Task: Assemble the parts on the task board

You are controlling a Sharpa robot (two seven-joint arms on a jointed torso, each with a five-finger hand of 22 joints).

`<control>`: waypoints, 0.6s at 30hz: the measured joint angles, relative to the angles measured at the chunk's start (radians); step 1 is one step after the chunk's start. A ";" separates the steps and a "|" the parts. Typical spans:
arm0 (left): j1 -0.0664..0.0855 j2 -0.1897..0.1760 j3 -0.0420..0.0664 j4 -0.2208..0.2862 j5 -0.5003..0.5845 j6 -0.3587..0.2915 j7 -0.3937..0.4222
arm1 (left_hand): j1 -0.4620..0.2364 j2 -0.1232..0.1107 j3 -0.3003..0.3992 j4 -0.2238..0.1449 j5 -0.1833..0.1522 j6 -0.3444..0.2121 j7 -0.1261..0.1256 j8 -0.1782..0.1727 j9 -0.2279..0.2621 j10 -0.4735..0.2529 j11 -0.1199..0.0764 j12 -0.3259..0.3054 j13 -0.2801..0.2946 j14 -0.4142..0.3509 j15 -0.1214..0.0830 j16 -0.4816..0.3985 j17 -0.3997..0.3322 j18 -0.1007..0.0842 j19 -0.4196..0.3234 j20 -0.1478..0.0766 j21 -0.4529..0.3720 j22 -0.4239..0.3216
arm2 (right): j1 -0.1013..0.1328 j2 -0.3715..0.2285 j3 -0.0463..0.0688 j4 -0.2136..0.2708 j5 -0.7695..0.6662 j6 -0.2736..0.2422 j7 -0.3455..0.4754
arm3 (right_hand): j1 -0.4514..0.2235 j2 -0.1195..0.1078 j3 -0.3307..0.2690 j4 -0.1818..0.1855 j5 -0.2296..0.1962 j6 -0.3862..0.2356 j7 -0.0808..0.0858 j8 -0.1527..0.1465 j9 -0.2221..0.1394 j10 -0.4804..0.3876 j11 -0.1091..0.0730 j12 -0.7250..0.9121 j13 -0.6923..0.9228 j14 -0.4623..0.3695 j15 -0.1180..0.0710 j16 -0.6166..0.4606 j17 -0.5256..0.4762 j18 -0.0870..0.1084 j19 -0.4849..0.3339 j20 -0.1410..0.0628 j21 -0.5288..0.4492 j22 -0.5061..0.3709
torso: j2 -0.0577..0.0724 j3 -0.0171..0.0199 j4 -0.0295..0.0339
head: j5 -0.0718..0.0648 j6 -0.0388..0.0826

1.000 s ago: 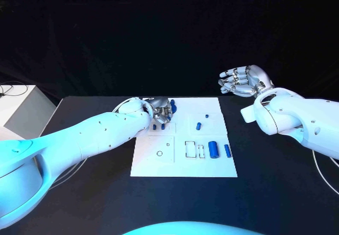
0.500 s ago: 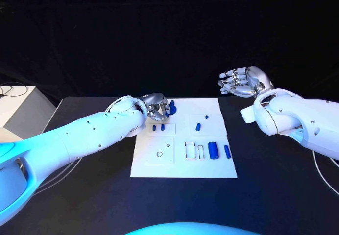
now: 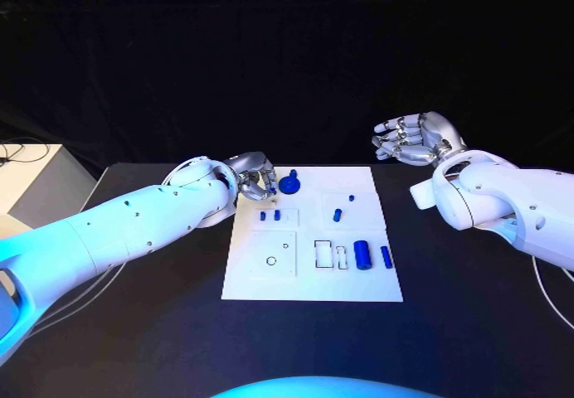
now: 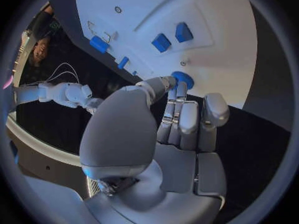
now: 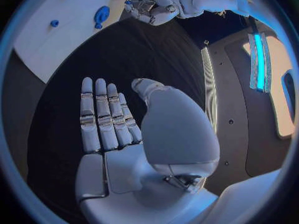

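The white task board [image 3: 311, 282] lies mid-table. A blue knob-like part [image 3: 291, 181] [image 4: 183, 79] stands at its far left corner. My left hand [image 3: 255, 184] [image 4: 177, 119] is just left of it, fingers curled, the tips holding a small blue part clear of the knob. Two small blue parts [image 3: 269, 215] stand near that hand. More blue parts [image 3: 338, 214] and a larger cylinder [image 3: 362, 253] lie on the board's right half. My right hand [image 3: 411, 137] [image 5: 118, 129] hangs raised past the board's far right corner, empty, with fingers straight and thumb apart.
A white box [image 3: 36, 186] with a cable stands off the table's left edge. Black table [image 3: 466, 315] surrounds the board on all sides but the far one. Outlined recesses [image 3: 273, 253] mark the board's near left half.
My left hand has drawn back to the left, still over the board's far left corner. The blue knob stays at that corner. The right hand has not moved.
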 measured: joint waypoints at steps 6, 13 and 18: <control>0.000 0.015 0.001 -0.027 -0.009 0.013 -0.004 | 0.000 0.000 0.000 0.000 0.000 0.002 -0.002 0.000 0.003 0.000 0.000 0.000 0.000 0.000 0.000 0.000 -0.002 0.000 0.000 0.000 0.000 0.000 | 0.000 0.001 0.000 0.000 0.000 0.001 0.000 | 0.000 0.000 0.000 0.000 0.000 0.000 0.000 0.000 0.000 0.000 0.000 0.000 -0.001 0.004 0.004 0.000 -0.003 0.000 0.000 0.000 0.000 -0.004 | 0.001 0.0005 -0.0028 | 0.003 -0.001; -0.001 0.031 -0.004 -0.054 -0.023 0.026 -0.007 | 0.000 0.000 0.000 0.000 0.000 0.002 -0.002 -0.001 0.003 0.004 -0.003 -0.005 0.000 0.000 0.000 0.000 -0.002 0.000 0.000 0.000 0.000 0.000 | 0.000 0.001 0.000 -0.001 0.000 0.002 0.000 | 0.000 0.000 0.000 0.000 0.000 0.000 0.000 0.000 0.000 0.000 0.000 0.000 -0.001 0.003 0.004 0.000 -0.003 0.000 0.000 0.000 0.000 -0.004 | 0.002 0.0012 -0.0038 | 0.003 -0.005; -0.001 0.036 -0.006 -0.063 -0.033 0.030 -0.009 | 0.000 0.000 0.000 0.000 0.000 0.001 -0.002 -0.003 0.003 0.007 0.000 -0.006 0.000 0.000 0.000 0.000 -0.002 0.000 0.000 0.000 0.000 0.000 | 0.000 0.001 0.000 0.000 0.000 0.002 0.000 | 0.000 0.000 0.000 0.000 0.000 0.000 0.000 0.000 0.000 0.000 0.000 0.000 -0.001 0.004 0.004 0.000 -0.003 0.000 0.000 0.000 0.000 -0.004 | 0.001 0.0019 -0.0035 | 0.003 -0.008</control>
